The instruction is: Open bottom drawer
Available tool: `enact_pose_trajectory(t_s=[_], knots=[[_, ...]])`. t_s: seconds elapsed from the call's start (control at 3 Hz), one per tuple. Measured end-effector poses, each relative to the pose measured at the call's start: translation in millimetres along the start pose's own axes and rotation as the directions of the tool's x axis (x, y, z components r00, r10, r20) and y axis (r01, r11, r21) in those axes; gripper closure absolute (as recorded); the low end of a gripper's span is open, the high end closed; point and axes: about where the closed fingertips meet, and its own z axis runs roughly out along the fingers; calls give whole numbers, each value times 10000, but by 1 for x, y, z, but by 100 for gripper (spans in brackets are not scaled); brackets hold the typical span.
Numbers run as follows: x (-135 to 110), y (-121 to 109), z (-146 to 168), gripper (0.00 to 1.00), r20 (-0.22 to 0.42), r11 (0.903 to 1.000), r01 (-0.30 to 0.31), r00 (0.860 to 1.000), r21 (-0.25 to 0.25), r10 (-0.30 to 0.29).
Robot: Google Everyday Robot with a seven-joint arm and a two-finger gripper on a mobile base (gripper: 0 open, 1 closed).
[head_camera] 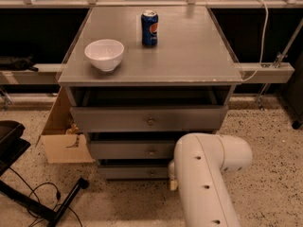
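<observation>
**Gripper low just right of the bottom drawer's knob; hold on the knob unconfirmed**

Clock read on the frame, 12 at top.

The gripper [173,179] sat low near 6 o'clock, in front of the bottom drawer [132,172], just right of its knob. The white arm [208,174] bulked at its 3 o'clock. Jaws open or closed: cannot tell, the arm hid them. The bottom drawer was the lowest, narrowest front under the table [189,46] and looked shut. Its knob [151,173] lay just at 9 o'clock of the gripper. Contact with it: cannot tell.

Step in hand, as you should have judged it: taking the knob.
- Centre on that knob, not the one on the middle drawer [137,150] straight above at 12 o'clock.
- Close fully before pulling; a small round knob will likely slip from a half hold.
- Draw straight out toward 6 o'clock, level, no twist.

Edges and room:
- The middle drawer's front sat close above at 12 o'clock, and the top drawer [118,119] seemed to stand further forward. Keep the wrist low.
- The speckled floor [132,202] at 6 o'clock gave you pulling room.
- The cardboard box [61,136] at 9 o'clock and the black stand [28,197] at 8 o'clock were well apart from the pull line.
- The bowl [104,54] and can [149,28] stood on the table; a jerk could rattle them.
</observation>
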Motion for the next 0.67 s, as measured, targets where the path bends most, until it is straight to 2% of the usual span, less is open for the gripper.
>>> enact_pose_trajectory(t_s=[0.33,0.67], knots=[[-1,8,5,40,-187,9994,-280,9994,-186,276],[5,7,-4,63,-219,9993,-344,9992,-120,341]])
